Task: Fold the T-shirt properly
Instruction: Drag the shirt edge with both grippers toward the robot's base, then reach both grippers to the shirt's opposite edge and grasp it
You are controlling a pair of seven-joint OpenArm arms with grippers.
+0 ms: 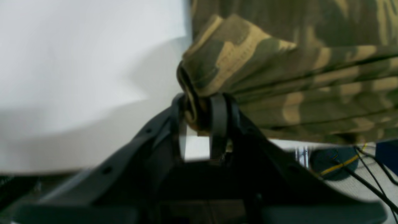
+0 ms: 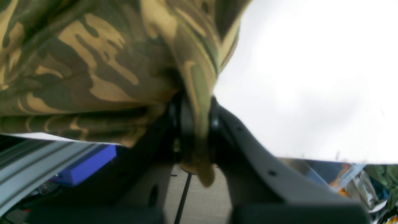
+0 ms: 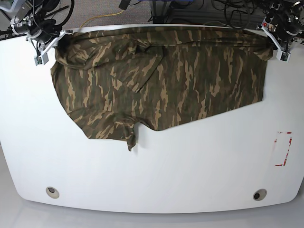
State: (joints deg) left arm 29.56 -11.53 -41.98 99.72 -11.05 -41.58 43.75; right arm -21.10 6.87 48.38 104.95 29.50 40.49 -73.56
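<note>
Both grippers clamped on the far edge of the T-shirt (image 3: 161, 80).

I see the left gripper (image 1: 199, 109) and right gripper (image 2: 194, 124) each closed on bunched cloth at the table's (image 3: 152, 180) 10 and 2 o'clock corners. The shirt's long axis runs between them; its free body lies toward 6 o'clock, equally near both arms.

You have a broad white table (image 3: 156, 166) with rounded near corners filling most of the base view, evenly lit. Two round grey grommet holes (image 3: 52, 192) sit near its front edge, left and right. A red dashed rectangle marking (image 3: 283, 148) lies on its right side. Beyond the far edge, your grey carpet floor (image 3: 102, 9) carries tangled black cables (image 3: 223, 7) and a yellow cable (image 3: 97, 18).
</note>
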